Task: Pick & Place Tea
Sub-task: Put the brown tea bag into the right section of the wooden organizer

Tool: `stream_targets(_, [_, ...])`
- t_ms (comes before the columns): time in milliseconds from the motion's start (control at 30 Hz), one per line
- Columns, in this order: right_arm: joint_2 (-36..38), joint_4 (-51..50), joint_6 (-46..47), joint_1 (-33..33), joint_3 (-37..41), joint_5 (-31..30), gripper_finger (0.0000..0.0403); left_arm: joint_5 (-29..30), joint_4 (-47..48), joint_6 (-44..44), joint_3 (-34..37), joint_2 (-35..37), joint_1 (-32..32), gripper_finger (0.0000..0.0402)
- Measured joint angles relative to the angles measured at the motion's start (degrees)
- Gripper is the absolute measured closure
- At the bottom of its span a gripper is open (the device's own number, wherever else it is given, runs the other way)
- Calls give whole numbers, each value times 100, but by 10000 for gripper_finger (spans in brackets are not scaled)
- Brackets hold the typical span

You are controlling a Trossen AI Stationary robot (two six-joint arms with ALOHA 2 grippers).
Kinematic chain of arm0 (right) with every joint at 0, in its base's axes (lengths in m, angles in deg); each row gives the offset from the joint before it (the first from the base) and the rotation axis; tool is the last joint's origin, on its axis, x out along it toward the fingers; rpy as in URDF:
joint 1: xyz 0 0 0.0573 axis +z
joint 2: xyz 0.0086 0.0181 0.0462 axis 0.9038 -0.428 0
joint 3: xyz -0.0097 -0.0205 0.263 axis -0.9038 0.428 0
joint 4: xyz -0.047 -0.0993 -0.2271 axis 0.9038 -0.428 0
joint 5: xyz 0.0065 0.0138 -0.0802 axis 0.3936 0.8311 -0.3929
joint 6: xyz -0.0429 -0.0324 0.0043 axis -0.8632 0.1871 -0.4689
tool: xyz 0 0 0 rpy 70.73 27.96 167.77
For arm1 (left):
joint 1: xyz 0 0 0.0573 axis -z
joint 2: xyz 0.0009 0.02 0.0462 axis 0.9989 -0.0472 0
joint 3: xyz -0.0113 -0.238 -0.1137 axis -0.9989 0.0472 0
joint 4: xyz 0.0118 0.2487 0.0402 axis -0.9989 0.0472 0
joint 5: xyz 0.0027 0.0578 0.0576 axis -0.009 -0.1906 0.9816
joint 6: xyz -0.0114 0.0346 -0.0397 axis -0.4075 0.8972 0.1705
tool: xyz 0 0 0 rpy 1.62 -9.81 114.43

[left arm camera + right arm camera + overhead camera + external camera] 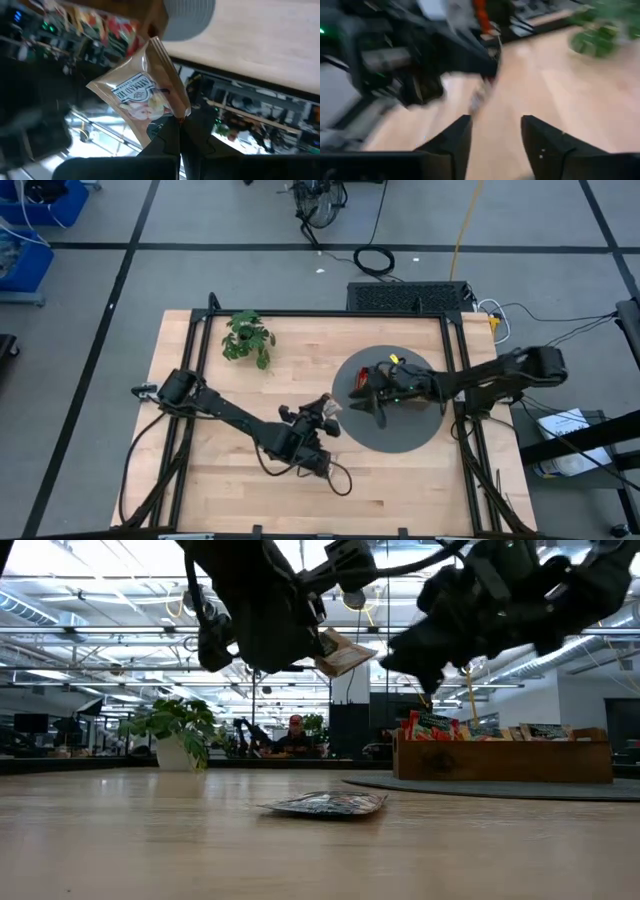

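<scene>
Two grippers are working over your table. Your left gripper is hanging above the middle of the wooden table, its fingers pinched tight on one corner of a single tea sachet; the low view is showing that sachet raised well clear of the tabletop and tilting. The sachet is tan with a white label, and the print on it is reading roughly as "AHMAD TEA", though the smaller lines are too blurred for you to read.

Your right gripper is hovering over the round grey mat on the right side of the table, near the wooden tray. Its two fingers are standing apart with bare table showing between them, and nothing is sitting in the gap.

One more sachet is lying flat on the table, below the raised one in the low view; its print is not readable. Several sachets are standing upright in the tray, red and orange among them, but you cannot count them exactly.

One small potted plant is standing at the far left part of the table, well apart from both grippers. One person is sitting in the room behind the table.
</scene>
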Motion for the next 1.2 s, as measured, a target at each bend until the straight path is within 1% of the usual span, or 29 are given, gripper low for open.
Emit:
stream_targets(100, [-395,795,410,-264,-63,824,220,-244,-154,365,0,0,73,399])
stream_targets(200, [-671,1028,804,-434,-274,1518,200,-409,-327,633,2,0,103,399])
stream_targets(267, [-864,1025,916,-452,-426,1698,195,-465,-441,748,2,0,105,400])
stream_targets(367, [-1128,965,972,-425,-627,1741,196,-535,-577,806,1,0,104,399])
stream_targets(467, [-1281,929,974,-425,-775,1769,205,-571,-629,809,2,0,99,400])
stream_targets(633, [-1430,935,974,-425,-979,2046,224,-664,-721,933,0,0,99,399])
stream_targets(733, [-1434,929,958,-423,-1004,2041,240,-676,-766,946,0,0,104,400])
stream_targets(800, [-1434,903,900,-423,-1010,2041,260,-679,-820,926,0,0,100,398])
stream_targets(900, [-1432,757,771,-422,-1012,2045,311,-735,-890,848,0,0,82,396])
stream_targets(1000, [-1435,533,529,-419,-1012,2121,380,-801,-988,838,0,0,66,398])
stream_targets(1033, [-1434,504,442,-398,-1012,2130,390,-811,-1042,837,0,0,66,399])
stream_targets(1100, [-1432,509,390,-346,-1012,2135,397,-891,-1155,726,0,0,71,397])
stream_targets(1133, [-1435,524,370,-317,-1012,2143,400,-940,-1219,519,0,0,73,393])
stream_targets(1200, [-1398,517,270,-281,-1010,2146,402,-962,-1550,-296,2,0,75,377])
